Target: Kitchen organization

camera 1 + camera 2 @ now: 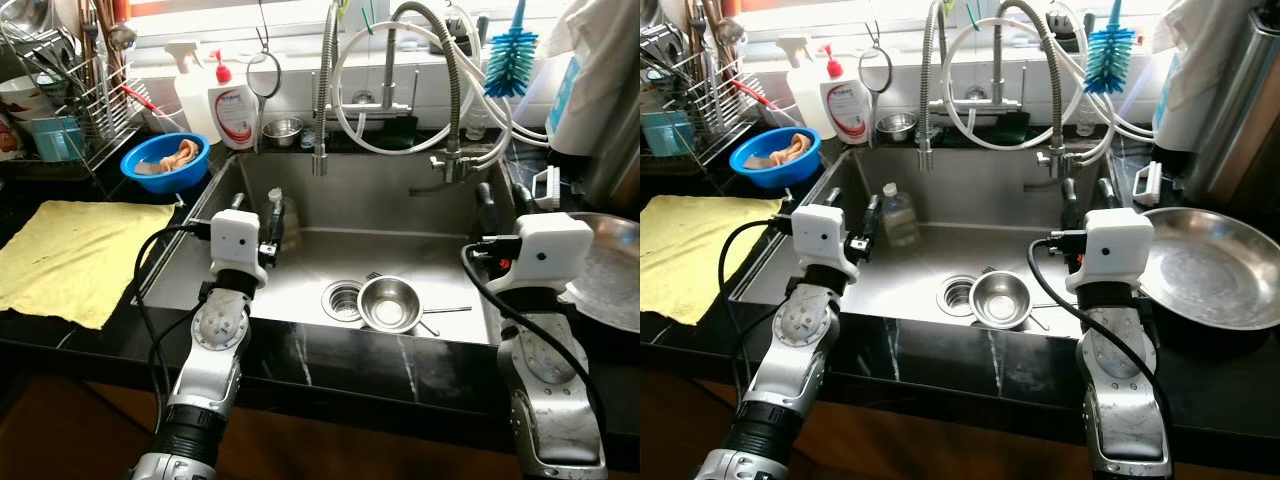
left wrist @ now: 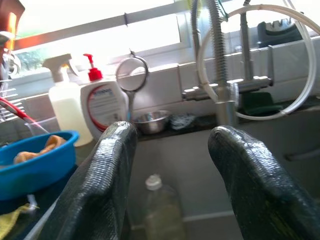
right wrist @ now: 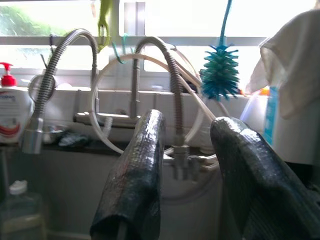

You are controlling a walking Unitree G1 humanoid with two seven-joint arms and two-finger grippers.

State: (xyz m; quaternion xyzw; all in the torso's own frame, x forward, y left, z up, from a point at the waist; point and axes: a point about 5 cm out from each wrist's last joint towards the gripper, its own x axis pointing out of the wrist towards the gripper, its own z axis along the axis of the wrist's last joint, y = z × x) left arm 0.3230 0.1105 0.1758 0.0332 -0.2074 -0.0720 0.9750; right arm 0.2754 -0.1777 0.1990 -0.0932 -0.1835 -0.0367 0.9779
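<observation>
A small steel bowl (image 1: 388, 302) sits on the sink floor beside the drain (image 1: 342, 299), with a utensil under it. A clear plastic bottle (image 1: 898, 215) stands at the sink's left wall. My left gripper (image 1: 255, 222) hovers over the sink's left side, open and holding nothing, pointing toward the bottle (image 2: 159, 210). My right gripper (image 1: 1087, 205) is raised over the sink's right side, open and holding nothing, facing the faucet hoses (image 3: 165, 75). A large steel pan (image 1: 1205, 265) rests on the right counter next to the right arm.
A yellow cloth (image 1: 80, 255) lies on the left counter. Behind it are a blue bowl (image 1: 165, 160) holding a rag, a dish rack (image 1: 70, 90), a spray bottle and a soap dispenser (image 1: 232, 110). Another small steel bowl (image 1: 282, 130) and a teal brush (image 1: 511, 50) are at the back.
</observation>
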